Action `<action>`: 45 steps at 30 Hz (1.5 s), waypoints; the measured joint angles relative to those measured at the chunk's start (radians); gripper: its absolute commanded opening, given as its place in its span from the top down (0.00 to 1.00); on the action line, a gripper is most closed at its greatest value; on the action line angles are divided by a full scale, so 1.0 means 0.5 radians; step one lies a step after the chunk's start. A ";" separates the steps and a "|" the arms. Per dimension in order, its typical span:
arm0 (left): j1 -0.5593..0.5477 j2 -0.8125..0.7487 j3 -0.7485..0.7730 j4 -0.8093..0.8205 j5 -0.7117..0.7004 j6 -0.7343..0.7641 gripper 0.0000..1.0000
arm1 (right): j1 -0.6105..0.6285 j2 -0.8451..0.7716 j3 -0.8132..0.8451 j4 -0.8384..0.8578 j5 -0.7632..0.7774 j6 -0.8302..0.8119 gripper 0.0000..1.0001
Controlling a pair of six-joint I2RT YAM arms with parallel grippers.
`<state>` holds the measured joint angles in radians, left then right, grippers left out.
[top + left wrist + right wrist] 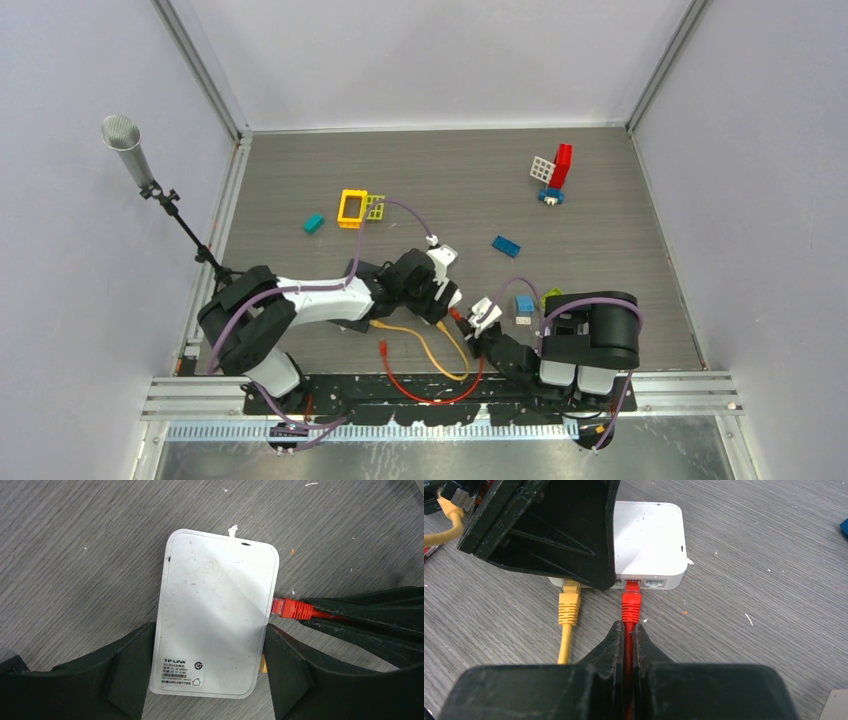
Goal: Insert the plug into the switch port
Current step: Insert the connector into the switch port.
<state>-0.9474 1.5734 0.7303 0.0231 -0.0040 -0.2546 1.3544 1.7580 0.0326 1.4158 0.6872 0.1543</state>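
Observation:
The white switch [215,615] lies label-up on the table, its port side facing my right arm. My left gripper [209,632] has both fingers pressed against the switch's long sides. The red plug [630,602] sits with its tip in a port on the switch [649,535]. My right gripper [627,627] is shut on the red cable just behind the plug's boot. In the top view the left gripper [432,285] covers the switch, and the right gripper [470,325] meets it at the red plug [456,313].
A yellow plug [569,605] sits in another port, its cable [425,345] trailing toward the near edge beside the red cable loop [430,395]. Toy bricks lie farther back: yellow frame [352,208], teal brick [313,223], blue brick [505,245], red-white stack [555,172]. A microphone stand [140,170] is at left.

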 measured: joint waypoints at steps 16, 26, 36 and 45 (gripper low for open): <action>0.026 0.005 0.000 0.020 0.003 -0.014 0.56 | -0.014 -0.045 -0.026 -0.031 -0.025 0.087 0.99; 0.040 -0.004 -0.018 0.050 0.040 -0.033 0.57 | -0.014 -0.198 -0.015 -0.243 -0.031 0.133 1.00; 0.030 0.004 -0.029 0.088 0.082 0.016 0.58 | -0.026 -0.211 0.064 -0.385 0.032 0.003 1.00; 0.024 0.117 0.050 0.153 -0.017 0.070 0.60 | -0.302 -0.060 0.075 -0.137 -0.142 -0.179 0.99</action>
<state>-0.9352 1.6318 0.7551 0.0998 -0.0124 -0.2195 1.2034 1.7279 0.0700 1.3472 0.6163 0.0647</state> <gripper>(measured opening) 0.725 0.089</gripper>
